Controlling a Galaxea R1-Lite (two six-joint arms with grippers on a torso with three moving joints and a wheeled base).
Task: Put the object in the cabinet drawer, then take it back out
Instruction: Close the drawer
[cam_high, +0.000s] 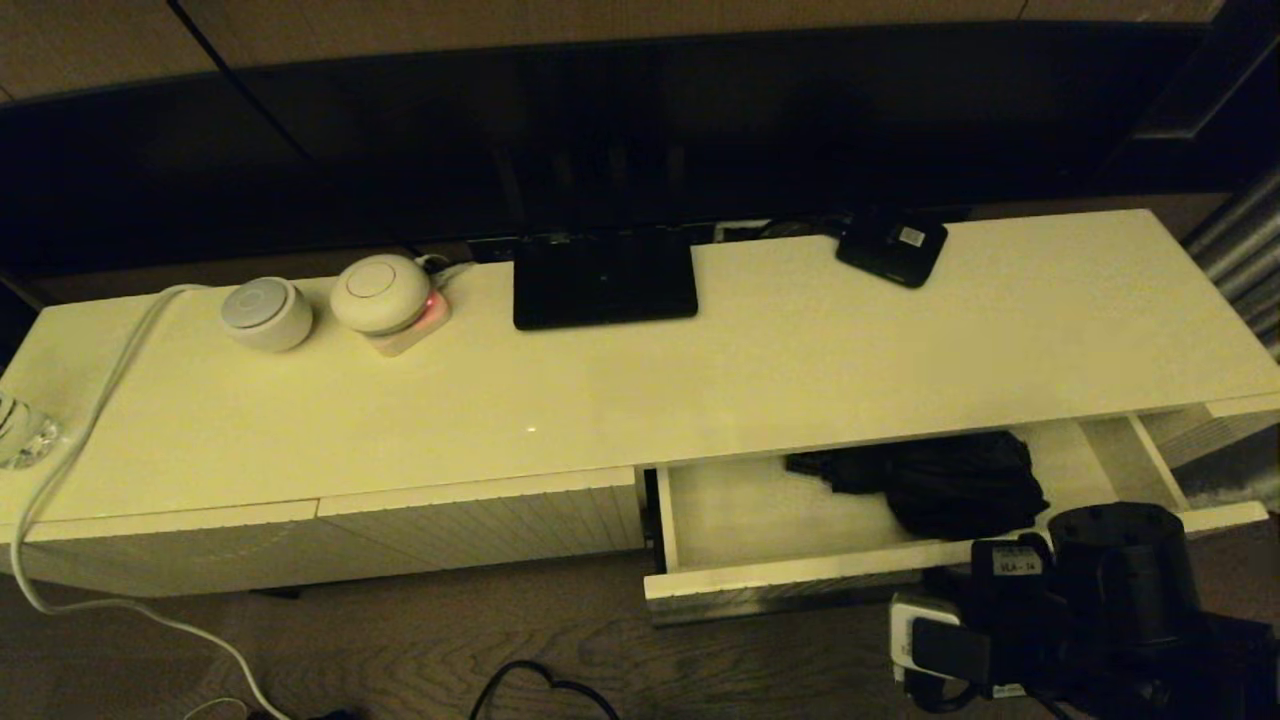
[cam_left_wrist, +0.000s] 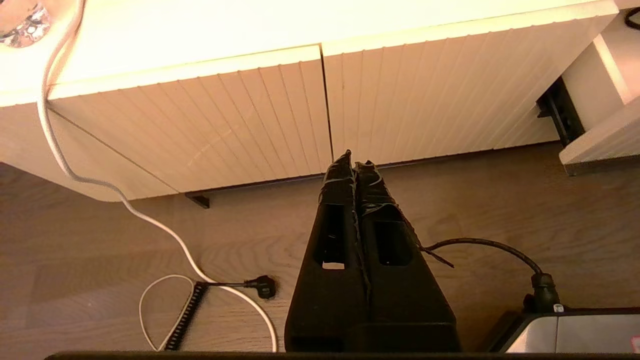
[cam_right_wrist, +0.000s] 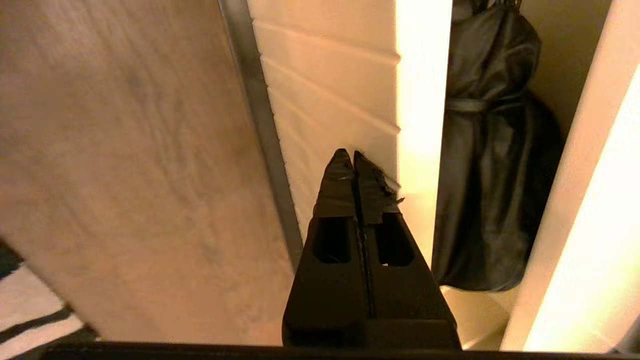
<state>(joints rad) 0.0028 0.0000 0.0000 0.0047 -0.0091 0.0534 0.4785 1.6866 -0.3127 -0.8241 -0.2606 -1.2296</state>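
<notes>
umbrella (cam_high: 950, 485) lies inside the open cabinet drawer (cam_high: 800, 580), toward its 3 o'clock half in the head view, handle end pointing to 9 o'clock. judgement: the put-in half looks done; either the drawer now gets pushed shut or the take-out begins, cannot tell which.

right tool (cam_right_wrist: 353, 156) has its fingers pressed together, holding nothing, tips at the drawer's ribbed front just outside the top edge; umbrella sits just beyond that edge. left tool (cam_left_wrist: 351, 159) also pressed together, empty, parked over the floor in front of the closed ribbed fronts (cam_left_wrist: 225, 120).

next move, if retrieval: spread the right tool, clear the front edge, come down over the bundle. the strapped waist of the canopy looks the firmest place to pinch.

materials: umbrella fabric black, baggy, faintly glossy, creased, cinched by a thin band; likely to slump and slip. drawer front cream, finely ribbed, dark slot along the lower edge; interior plain and pale. worktop (cam_high: 700, 390) smooth cream. floor wood-grain.
</notes>
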